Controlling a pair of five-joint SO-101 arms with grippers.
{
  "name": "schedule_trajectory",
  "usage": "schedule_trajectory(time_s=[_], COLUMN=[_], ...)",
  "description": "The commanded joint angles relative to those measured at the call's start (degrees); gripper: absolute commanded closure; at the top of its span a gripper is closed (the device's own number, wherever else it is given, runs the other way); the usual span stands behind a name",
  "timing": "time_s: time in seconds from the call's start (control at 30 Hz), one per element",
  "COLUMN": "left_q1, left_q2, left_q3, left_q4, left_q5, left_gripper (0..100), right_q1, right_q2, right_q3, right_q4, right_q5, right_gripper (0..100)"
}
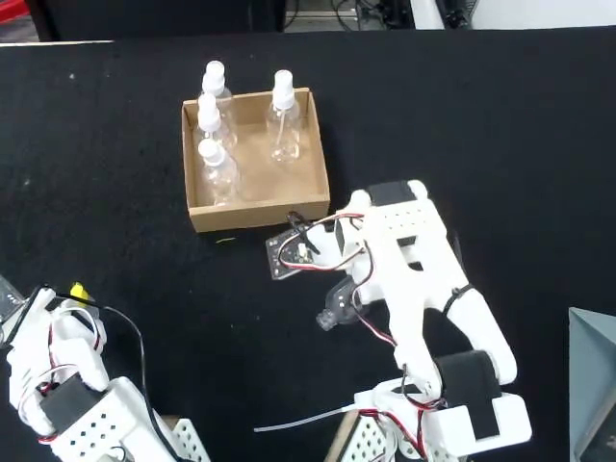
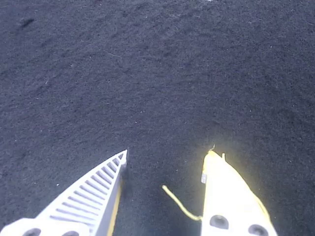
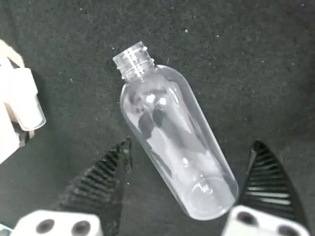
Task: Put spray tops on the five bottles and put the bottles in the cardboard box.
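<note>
A clear bottle (image 3: pixel 172 142) without a top lies on its side on the black table. My right gripper (image 3: pixel 192 144) is open just above it, one black finger on each side of its body. From above, this bottle (image 1: pixel 330 313) pokes out under the right gripper (image 1: pixel 339 296), just in front of the cardboard box (image 1: pixel 260 214). Several bottles with white spray tops (image 1: pixel 282 117) stand in the box. A thin white tube (image 1: pixel 294 420) lies near the right arm's base. My left gripper (image 2: pixel 167 155) is open over bare table at the front left (image 1: pixel 34 306).
A white cap-like piece (image 3: pixel 22 101) shows beside the bottle's neck. A grey object (image 1: pixel 592 385) stands at the table's right edge. The black cloth (image 1: pixel 500 135) is bare to the right of the box and behind it.
</note>
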Motion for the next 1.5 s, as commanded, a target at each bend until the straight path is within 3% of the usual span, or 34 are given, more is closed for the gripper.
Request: schedule_trajectory(time_s=[0.0,0.53,0.7,1.07,1.47], left_q1=[-0.04,-0.04,-0.04,-0.04,0.4], left_q2=[-0.79,-0.79,-0.79,-0.79,-0.79], left_q3=[-0.84,-0.04,-0.04,0.13,-0.22], left_q4=[0.18,-0.26,-0.26,-0.26,-0.26], left_q5=[-0.26,-0.26,-0.26,-0.26,-0.35], left_gripper=[76,76,76,76,76], right_q1=[-0.35,-1.32,-1.23,0.09,-0.18], right_q2=[-3.47,-3.82,-3.91,-4.0,-4.0], right_q3=[2.07,9.98,9.71,7.43,-0.4], right_q4=[-3.69,-13.27,-13.98,-13.36,-13.36], right_q5=[0.79,-2.11,-4.48,-15.21,-38.77], right_gripper=[69.4,70.1,83.4,85.0,85.0])
